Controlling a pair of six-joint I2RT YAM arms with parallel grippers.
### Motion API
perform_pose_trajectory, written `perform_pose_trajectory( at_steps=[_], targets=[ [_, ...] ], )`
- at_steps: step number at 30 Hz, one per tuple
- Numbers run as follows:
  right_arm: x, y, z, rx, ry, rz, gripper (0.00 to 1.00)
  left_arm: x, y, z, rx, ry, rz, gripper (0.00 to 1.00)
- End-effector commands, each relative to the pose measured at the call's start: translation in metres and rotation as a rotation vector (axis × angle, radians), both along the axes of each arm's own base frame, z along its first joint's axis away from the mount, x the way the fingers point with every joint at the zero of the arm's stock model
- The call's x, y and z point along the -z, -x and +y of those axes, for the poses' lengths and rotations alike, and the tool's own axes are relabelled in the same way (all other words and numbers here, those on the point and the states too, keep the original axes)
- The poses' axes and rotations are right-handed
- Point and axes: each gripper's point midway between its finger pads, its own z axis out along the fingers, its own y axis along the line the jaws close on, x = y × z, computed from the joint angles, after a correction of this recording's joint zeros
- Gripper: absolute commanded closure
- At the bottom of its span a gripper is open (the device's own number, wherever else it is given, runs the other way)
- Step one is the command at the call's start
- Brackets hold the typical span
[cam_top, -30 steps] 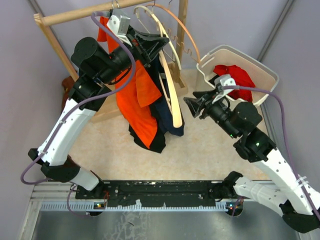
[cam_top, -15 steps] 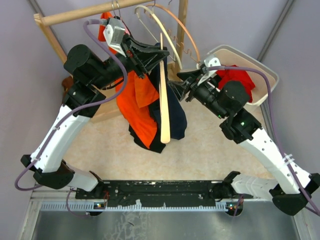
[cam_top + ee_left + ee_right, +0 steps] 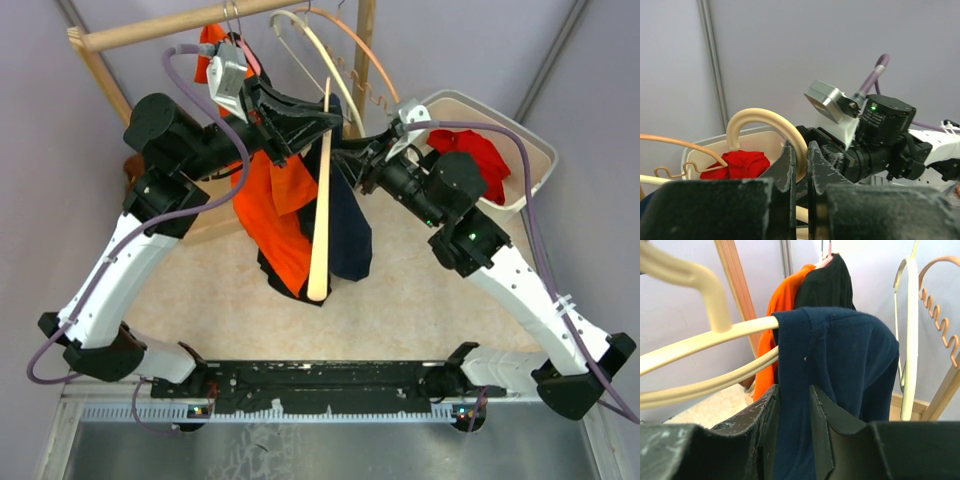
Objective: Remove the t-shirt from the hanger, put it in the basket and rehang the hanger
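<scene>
Right wrist view: right fingers (image 3: 826,415) are closing on the navy t-shirt (image 3: 845,360), still draped over the cream hanger (image 3: 700,342) clamped by left fingers (image 3: 785,167); pulling-off remains.

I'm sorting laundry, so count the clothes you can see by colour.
Orange t-shirt: 1
Navy t-shirt: 1
Black garment: 1
Red garment: 1
Total: 4

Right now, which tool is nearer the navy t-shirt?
Right. The right tool is closing on the navy t-shirt, with the cloth between its fingers. The left tool is shut on the cream hanger that carries the shirt, higher up.
</scene>
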Motion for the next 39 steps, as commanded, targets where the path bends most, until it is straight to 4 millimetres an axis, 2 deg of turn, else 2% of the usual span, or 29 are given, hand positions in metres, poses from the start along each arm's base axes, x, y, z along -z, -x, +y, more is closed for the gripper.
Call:
perform_pose_trajectory(
  at_steps=[1, 8, 16, 20, 29, 36, 39],
  targets=[
    [-0.041, 0.001, -0.005, 0.022, -0.082, -0.069, 0.68, -0.032, 0.038, 0.017, 0.086, 0.062, -0.102, 1.00],
    [-0.041, -0.007, -0.008, 0.065, -0.092, -0.063, 0.69, -0.031, 0.055, 0.017, 0.168, 0.044, -0.098, 1.00],
    [-0.048, -0.012, -0.019, 0.129, -0.112, -0.080, 1.00, -0.034, 0.064, 0.025, 0.169, 0.039, -0.098, 1.00],
    [-0.053, -0.012, -0.025, 0.155, -0.118, -0.091, 1.00, -0.038, 0.070, 0.031, 0.160, 0.037, -0.103, 1.00],
    [-0.057, -0.039, -0.047, 0.319, -0.138, -0.076, 1.00, -0.045, 0.092, 0.046, 0.190, 0.050, -0.108, 1.00],
    [-0.053, -0.060, -0.059, 0.385, -0.145, -0.059, 1.00, -0.043, 0.107, 0.060, 0.187, 0.064, -0.094, 1.00],
    [-0.049, -0.065, -0.064, 0.403, -0.128, -0.048, 1.00, -0.049, 0.112, 0.070, 0.165, 0.102, -0.097, 1.00]
  ],
)
